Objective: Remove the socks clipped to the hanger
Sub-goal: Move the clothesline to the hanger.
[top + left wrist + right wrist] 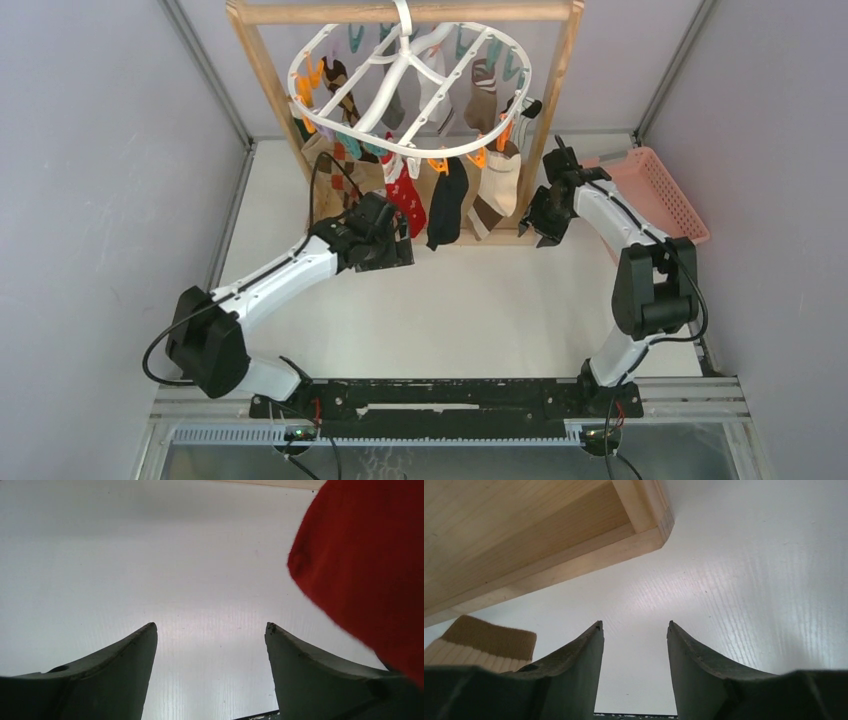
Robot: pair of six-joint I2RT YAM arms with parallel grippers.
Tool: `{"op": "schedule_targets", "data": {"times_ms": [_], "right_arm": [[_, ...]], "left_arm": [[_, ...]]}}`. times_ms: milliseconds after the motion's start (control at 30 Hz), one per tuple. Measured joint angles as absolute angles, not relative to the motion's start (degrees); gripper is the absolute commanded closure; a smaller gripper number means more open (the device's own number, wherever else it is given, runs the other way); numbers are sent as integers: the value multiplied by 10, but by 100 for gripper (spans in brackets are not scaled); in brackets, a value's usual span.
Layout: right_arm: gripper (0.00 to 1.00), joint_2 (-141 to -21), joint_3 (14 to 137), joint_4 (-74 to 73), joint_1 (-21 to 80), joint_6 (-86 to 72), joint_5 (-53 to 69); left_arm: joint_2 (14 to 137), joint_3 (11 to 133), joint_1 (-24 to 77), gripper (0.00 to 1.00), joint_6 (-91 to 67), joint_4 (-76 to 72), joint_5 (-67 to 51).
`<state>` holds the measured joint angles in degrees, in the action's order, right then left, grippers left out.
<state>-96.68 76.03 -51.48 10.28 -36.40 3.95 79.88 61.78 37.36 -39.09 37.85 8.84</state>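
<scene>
The white oval hanger (410, 70) hangs by its hook from a wooden frame (262, 75). Several socks dangle from its clips: a red patterned sock (406, 198), a black sock (446, 203), a beige-and-brown sock (497, 188) and a brown argyle sock (345, 160). My left gripper (392, 250) is open and empty just left of and below the red sock, whose toe (370, 565) fills the right of the left wrist view. My right gripper (543, 222) is open and empty beside the frame's right post; the beige-and-brown sock's toe (489, 640) shows to the left of the fingers.
A pink basket (665, 192) sits at the right, behind the right arm. The frame's wooden base (524, 545) lies on the white table close ahead of the right gripper. Grey walls enclose both sides.
</scene>
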Motion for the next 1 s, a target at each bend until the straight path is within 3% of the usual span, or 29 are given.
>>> {"op": "schedule_targets", "data": {"times_ms": [200, 633, 1000], "right_arm": [[49, -1001, 758, -502, 110, -392, 55], [48, -1047, 757, -499, 108, -441, 62], [48, -1081, 789, -512, 49, -427, 74]], "left_arm": [[838, 618, 356, 16, -390, 359, 67], [924, 620, 321, 15, -390, 322, 47], [988, 677, 291, 15, -383, 324, 50]]}}
